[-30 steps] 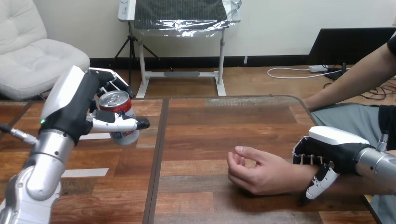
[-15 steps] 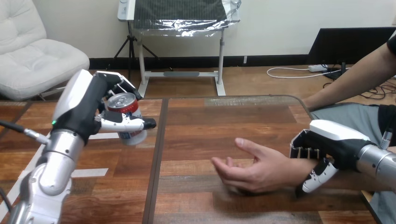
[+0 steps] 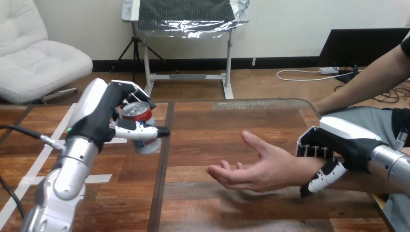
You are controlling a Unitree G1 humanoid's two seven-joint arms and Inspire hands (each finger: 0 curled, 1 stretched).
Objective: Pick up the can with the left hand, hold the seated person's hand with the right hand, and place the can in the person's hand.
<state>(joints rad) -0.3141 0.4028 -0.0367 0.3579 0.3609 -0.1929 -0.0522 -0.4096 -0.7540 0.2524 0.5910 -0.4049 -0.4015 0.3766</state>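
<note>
Robot at a wooden table (image 3: 217, 123), both of its hands busy, with 1 person's hand (image 3: 258, 166) between them.

The left hand (image 3: 99, 115) ends a silver forearm that rises from the lower left. It is closed around a drink can (image 3: 146, 144). Its fingers (image 3: 126, 89) curl round the can's far side and its thumb (image 3: 140, 131) lies across the near side, so the can is clamped between them. The can is in the air, clear of the tabletop and tilted, its silver top leaning back toward the palm of this hand. It has a red band near the top and a pale lower part, which sticks out below the thumb.

To the right of the left hand, and lower, the person's hand lies palm up with its fingers loosely spread and pointing toward the can. It is well apart from the can, with bare wood showing between them.

The right hand (image 3: 338, 142) comes in from the right edge on its own silver forearm and grips the person's wrist (image 3: 300, 169). Its fingers (image 3: 309, 147) hook over the wrist's far side and its thumb (image 3: 323, 178) crosses the near side. The person's open palm reaches out from this grip toward the left hand. The person's forearm runs back under the right hand toward the right edge.
</note>
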